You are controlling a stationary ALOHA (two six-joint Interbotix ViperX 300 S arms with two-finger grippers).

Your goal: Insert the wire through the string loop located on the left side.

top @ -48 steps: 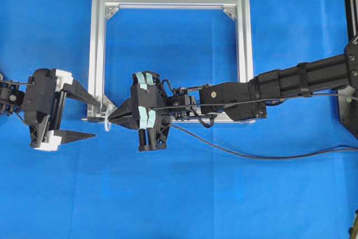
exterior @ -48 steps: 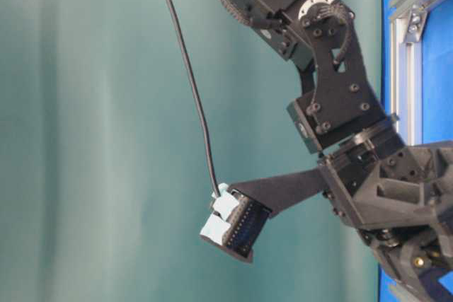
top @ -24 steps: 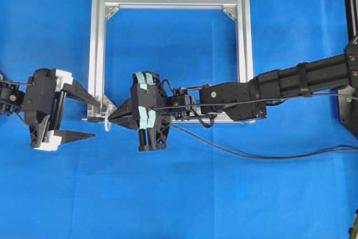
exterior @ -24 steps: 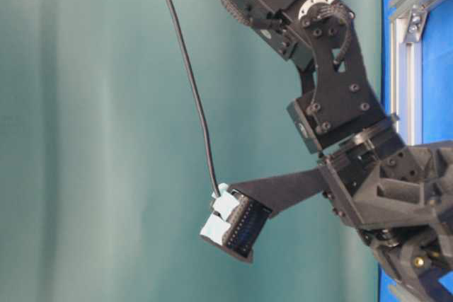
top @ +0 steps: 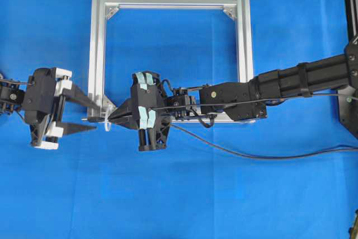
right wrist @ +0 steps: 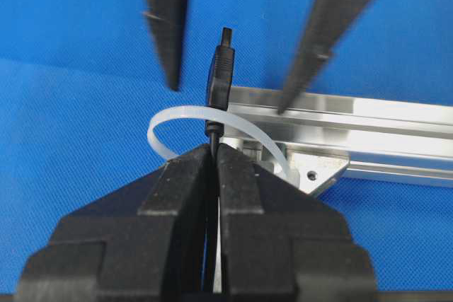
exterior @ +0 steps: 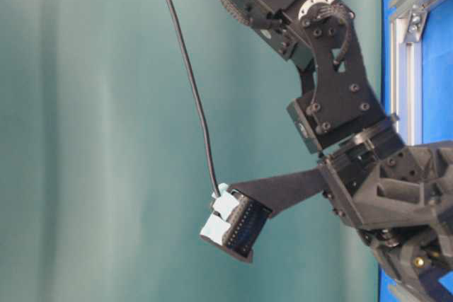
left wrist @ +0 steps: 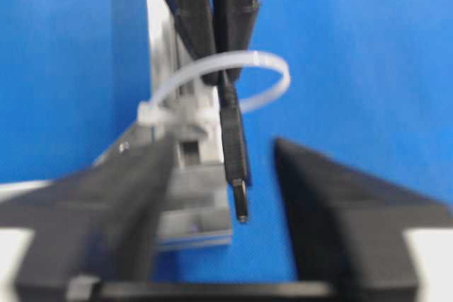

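Black arms (top: 291, 82); pale-green tape on right gripper (top: 112, 117).

Wire (top: 224, 148): long, thin, black; trails across the blue table from the right edge of the overhead view, rising leftward to the plug end. Plug tip (right wrist: 221, 68): short black moulded body ending in a small grey metal connector. In the right wrist view the tip points away from the camera, standing just past the string loop (right wrist: 177, 119); the thin neck of the wire crosses the loop's band. In the left wrist view the plug (left wrist: 235, 157) hangs toward the camera, its body below the loop (left wrist: 272, 86). String loop: small, thin, translucent white, roughly oval, fixed at the lower-left corner of the aluminium frame (top: 106, 122).
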